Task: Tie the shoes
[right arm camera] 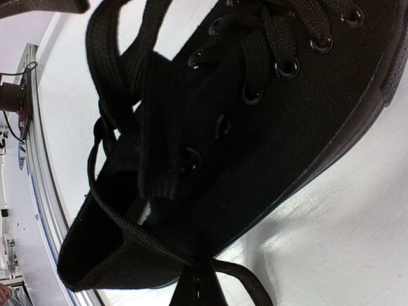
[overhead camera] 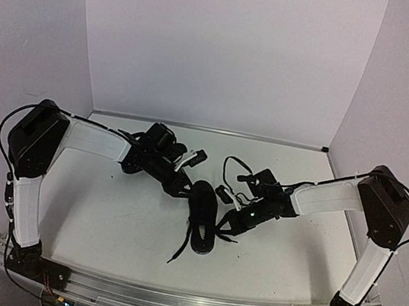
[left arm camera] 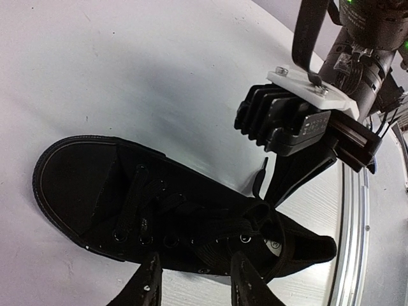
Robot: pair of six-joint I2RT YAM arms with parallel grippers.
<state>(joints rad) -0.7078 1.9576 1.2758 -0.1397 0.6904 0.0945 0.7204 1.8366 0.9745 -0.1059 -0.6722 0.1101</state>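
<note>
A black lace-up shoe (overhead camera: 203,216) lies in the middle of the table, its toe toward the back wall. My left gripper (overhead camera: 186,189) hovers at its left side. In the left wrist view that gripper (left arm camera: 197,282) is open, nothing between its fingers (left arm camera: 148,284), just short of the shoe (left arm camera: 159,210) by the eyelets. My right gripper (overhead camera: 226,222) sits at the shoe's right, near the heel. In the right wrist view it (right arm camera: 203,282) is shut on a thin black lace (right arm camera: 137,239) that crosses the shoe's (right arm camera: 280,140) heel opening. A loose lace (overhead camera: 179,246) trails toward the near edge.
The right gripper's body (left arm camera: 299,121) hangs just beyond the shoe's heel in the left wrist view. A metal rail (overhead camera: 167,301) runs along the near edge with both arm bases on it. White walls close the back and sides.
</note>
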